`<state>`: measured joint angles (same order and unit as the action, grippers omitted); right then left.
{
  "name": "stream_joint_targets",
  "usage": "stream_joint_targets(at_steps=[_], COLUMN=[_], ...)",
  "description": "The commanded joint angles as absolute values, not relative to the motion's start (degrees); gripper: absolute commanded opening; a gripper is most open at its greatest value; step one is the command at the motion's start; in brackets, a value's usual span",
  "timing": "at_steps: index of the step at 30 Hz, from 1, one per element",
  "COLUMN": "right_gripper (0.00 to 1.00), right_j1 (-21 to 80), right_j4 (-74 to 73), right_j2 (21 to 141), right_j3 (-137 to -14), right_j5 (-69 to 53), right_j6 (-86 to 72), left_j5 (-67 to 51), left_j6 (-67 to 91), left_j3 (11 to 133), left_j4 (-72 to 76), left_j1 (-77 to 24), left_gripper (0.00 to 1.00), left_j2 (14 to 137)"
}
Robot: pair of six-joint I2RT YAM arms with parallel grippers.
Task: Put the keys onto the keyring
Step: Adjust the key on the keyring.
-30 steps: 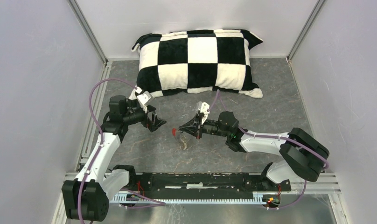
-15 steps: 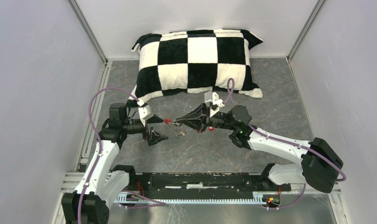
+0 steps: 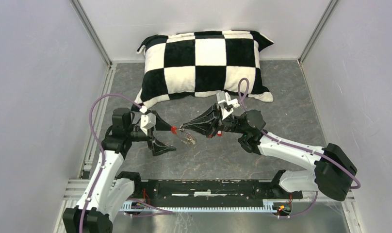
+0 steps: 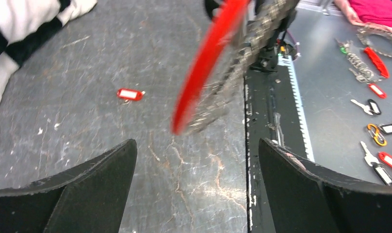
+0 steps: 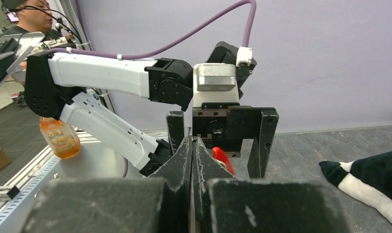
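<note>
Your left gripper (image 3: pixel 166 135) is spread wide and holds nothing, its fingers (image 4: pixel 87 194) pointing right across the middle of the table (image 3: pixel 281 111). Just to its right the keyring (image 3: pixel 187 138) hangs in the air. Its red section (image 3: pixel 173 129) reaches in between those open fingers, and you cannot tell whether it touches either one, since it is blurred in the left wrist view. Your right gripper (image 3: pixel 185 128) is pressed together and pinches the keyring from the right. A red key (image 4: pixel 130 94) tag lies flat on the table beyond the ring, toward the far side where the checked pillow (image 3: pixel 208 60) rests.
</note>
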<state>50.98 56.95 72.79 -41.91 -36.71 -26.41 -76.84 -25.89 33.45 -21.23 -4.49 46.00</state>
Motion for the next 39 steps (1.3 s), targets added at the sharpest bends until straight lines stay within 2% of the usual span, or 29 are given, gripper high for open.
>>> stream_joint_targets(at_steps=[1, 4, 11, 13, 16, 18, 19, 22, 27, 28, 29, 32, 33, 36, 39], right_gripper=[0.00, 0.00, 0.00, 0.00, 0.00, 0.00, 0.00, 0.00, 0.00, 0.00, 0.00, 0.00, 0.00, 0.00, 0.08], right_j1=[50.93, 50.92, 51.05, 51.07, 51.32, 51.57, 51.66, 51.82, 52.21, 52.36, 52.39, 52.47, 52.45, 52.64, 52.83], right_j4=[63.77, 63.90, 64.94, 65.08, 65.17, 65.21, 65.21, 65.13, 65.03, 65.04, 64.95, 64.19, 63.70, 62.95, 59.59], right_j2=[71.98, 72.15, 72.95, 72.91, 73.12, 73.42, 73.47, 73.65, 74.10, 74.19, 74.09, 73.38, 73.23, 72.87, 72.07], right_j3=[-44.56, -44.63, -45.54, -45.53, -45.59, -45.62, -45.62, -45.53, -46.14, -46.22, -46.23, -45.97, -45.97, -46.14, -46.41], right_j5=[-37.97, -37.64, -38.41, -38.48, -38.63, -38.84, -38.85, -38.94, -39.20, -39.28, -39.29, -39.11, -39.16, -39.78, -40.88], right_j6=[-30.36, -30.39, -32.07, -32.32, -32.46, -32.44, -32.44, -32.48, -32.66, -32.62, -32.62, -32.04, -31.87, -32.25, -32.28], left_j5=[-84.04, -84.85, -81.36, -82.28, -83.39, -84.87, -85.65, -87.25, -86.02, -86.11, -86.09, -85.04, -84.39, -82.30, -79.87], left_j6=[-25.07, -29.90, -34.12, -34.40, -34.69, -34.73, -34.67, -33.95, -35.11, -35.22, -35.28, -37.82, -39.82, -44.47, -55.75], left_j3=[36.71, 38.26, 38.28, 38.65, 39.70, 40.38, 40.65, 41.48, 41.67, 41.74, 41.87, 42.68, 43.10, 44.19, 46.40], left_j4=[-22.93, -27.67, -28.27, -28.17, -28.26, -28.21, -28.21, -28.21, -28.38, -28.38, -28.39, -30.51, -32.22, -34.98, -38.96], left_j1=[-5.14, -5.19, -5.19, -5.19, -5.23, -5.19, -5.28, -5.35, -5.45, -5.49, -5.45, -5.45, -5.47, -5.57, -5.62], left_gripper=[1.00, 1.00, 0.98, 0.89, 0.68, 0.61, 0.60, 0.67, 0.64, 0.60, 0.51, 0.07, 0.03, 0.02, 0.02], left_j2=[43.02, 42.38, 43.53, 44.03, 45.38, 45.80, 45.94, 45.96, 46.09, 46.17, 46.15, 45.95, 45.92, 45.85, 45.68])
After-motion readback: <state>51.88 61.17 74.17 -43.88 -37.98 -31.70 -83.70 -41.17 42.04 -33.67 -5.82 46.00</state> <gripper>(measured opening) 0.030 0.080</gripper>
